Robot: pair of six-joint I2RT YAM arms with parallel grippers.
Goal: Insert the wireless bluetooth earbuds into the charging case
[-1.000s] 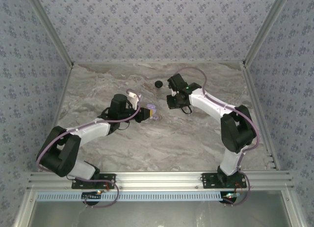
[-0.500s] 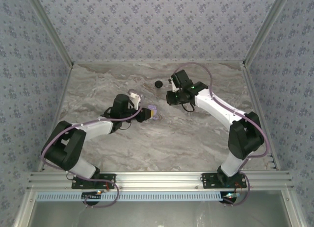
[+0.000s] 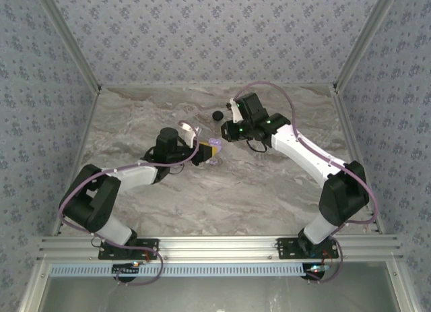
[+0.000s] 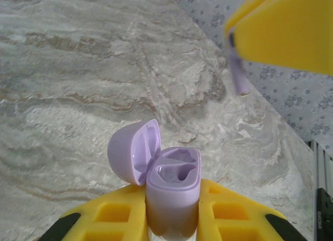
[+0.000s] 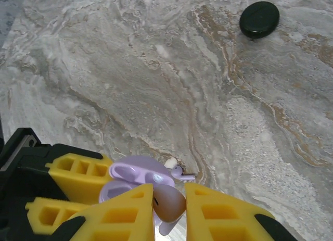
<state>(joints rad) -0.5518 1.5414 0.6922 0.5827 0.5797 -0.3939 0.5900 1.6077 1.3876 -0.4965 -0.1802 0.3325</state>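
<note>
Left wrist: left gripper (image 4: pixel 172 216) pinches the case (image 4: pixel 173 191) upright, lid (image 4: pixel 132 153) flipped back so the sockets face up, while right gripper (image 5: pixel 169 189) pinches an earbud (image 5: pixel 167 205) just beyond its fingertips, likely staged for insertion.

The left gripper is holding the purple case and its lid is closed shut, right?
Not quite. The left gripper does hold the purple charging case, but its lid is flipped open, not shut. The left wrist view shows the open lid and the hollows inside the case.
</note>
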